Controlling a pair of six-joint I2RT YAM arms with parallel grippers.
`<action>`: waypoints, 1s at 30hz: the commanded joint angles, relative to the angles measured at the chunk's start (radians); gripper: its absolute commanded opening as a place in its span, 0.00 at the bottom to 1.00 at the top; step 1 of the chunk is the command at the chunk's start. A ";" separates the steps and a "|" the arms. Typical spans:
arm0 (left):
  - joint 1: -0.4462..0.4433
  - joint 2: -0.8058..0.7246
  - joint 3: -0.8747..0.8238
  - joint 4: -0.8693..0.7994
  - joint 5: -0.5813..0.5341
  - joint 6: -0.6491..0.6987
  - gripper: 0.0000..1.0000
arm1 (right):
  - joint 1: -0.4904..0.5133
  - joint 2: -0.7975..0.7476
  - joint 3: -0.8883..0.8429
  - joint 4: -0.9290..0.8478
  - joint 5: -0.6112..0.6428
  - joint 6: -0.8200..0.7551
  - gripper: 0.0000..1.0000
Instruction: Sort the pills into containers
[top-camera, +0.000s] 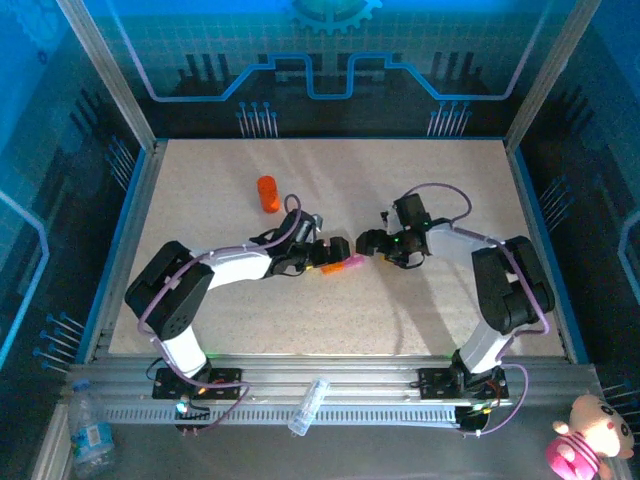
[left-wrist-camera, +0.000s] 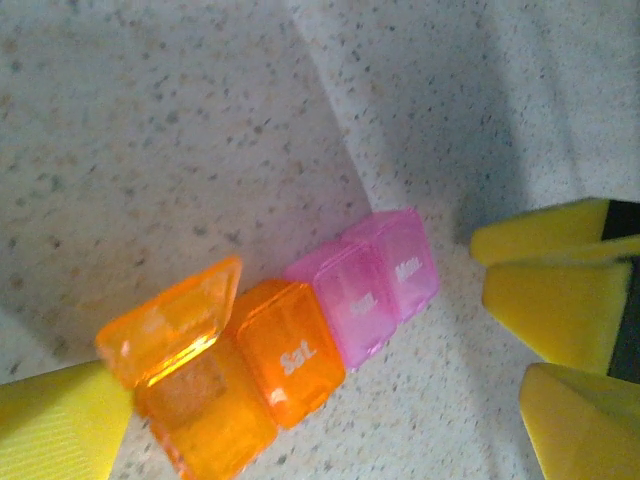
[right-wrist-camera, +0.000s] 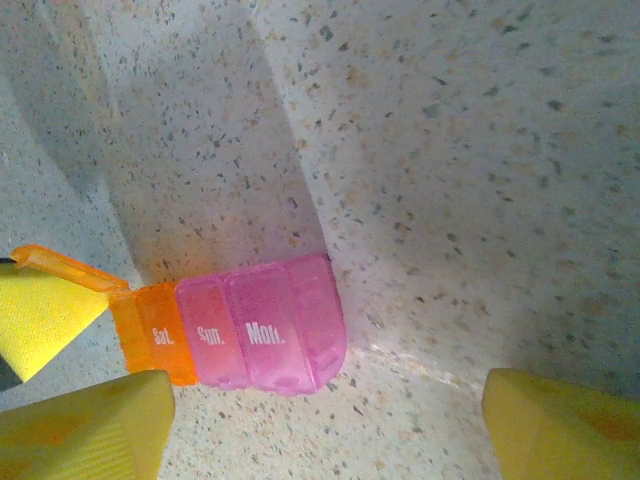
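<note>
The containers lay at the middle of the table, between both grippers. The left gripper, fingers wide, had one pad against the raised orange lid, probably to prop it. The right gripper also stood wide, holding nothing. The strip was translucent orange, then pink, with day labels. Whether pills lay inside, I could not tell.
</note>
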 joint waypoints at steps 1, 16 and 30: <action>-0.007 0.044 0.070 -0.015 0.030 0.022 0.99 | -0.023 -0.051 -0.029 -0.008 -0.014 0.002 0.82; -0.005 0.037 0.139 -0.099 0.024 0.101 0.99 | -0.035 -0.090 -0.058 -0.012 -0.013 0.011 0.84; 0.012 -0.194 0.014 -0.189 -0.110 0.202 0.99 | 0.029 -0.043 0.040 -0.061 0.031 0.009 0.87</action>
